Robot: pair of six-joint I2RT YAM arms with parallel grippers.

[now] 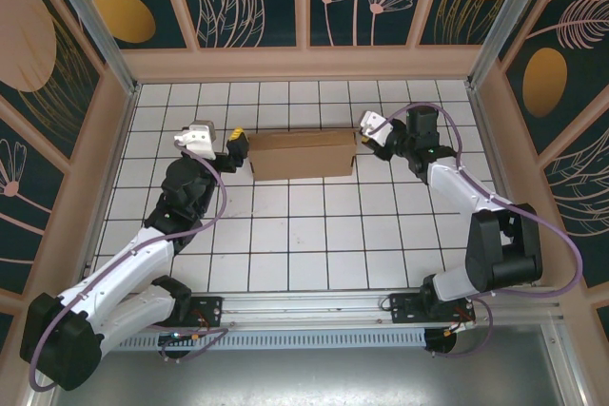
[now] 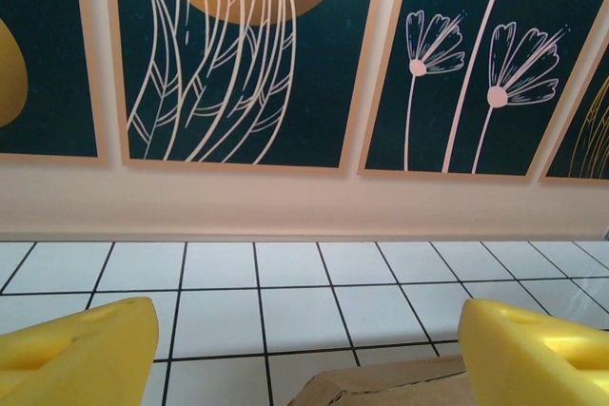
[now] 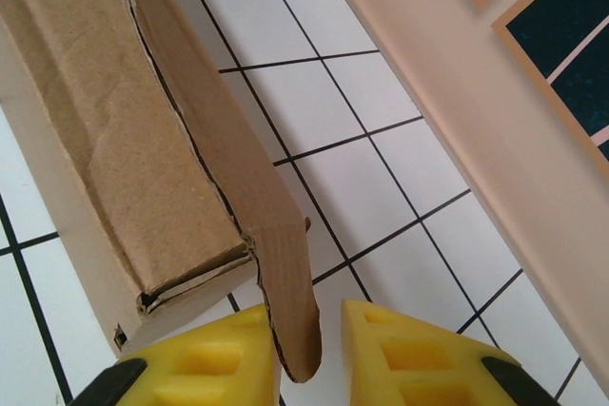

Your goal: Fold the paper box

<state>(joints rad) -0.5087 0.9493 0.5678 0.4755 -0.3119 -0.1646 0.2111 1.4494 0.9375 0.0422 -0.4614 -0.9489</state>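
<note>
table (image 1: 304, 244): white tiles with a black grid; arm bases at the near edge.
left gripper (image 2: 306, 335): jaws wide, nothing held; at the box's left end, cardboard edge low between the yellow fingers (image 2: 86, 354), apart from both.
right gripper (image 3: 309, 358): jaws narrow, at the box's right end, straddling an end flap (image 3: 290, 301). The flap sits against one finger with a sliver of tile showing beside the other, so I cannot tell if it's clamped.
paper box (image 1: 303, 154): far-middle of the table, long axis left-right, between the two grippers and near the back wall (image 1: 304, 64).
handling: I judge it light, thin cardboard, stiff across the panels, hinging at the creases. Likely to slide on tile if pushed from one end only, and it dents if pinched hard.
where to grip: flap edges or the end walls, with the opposite end braced.
look: plain brown, shallow and rectangular. Long wall stands up, the right corner is slightly gapped, and the end flap is untucked and sticking out.
</note>
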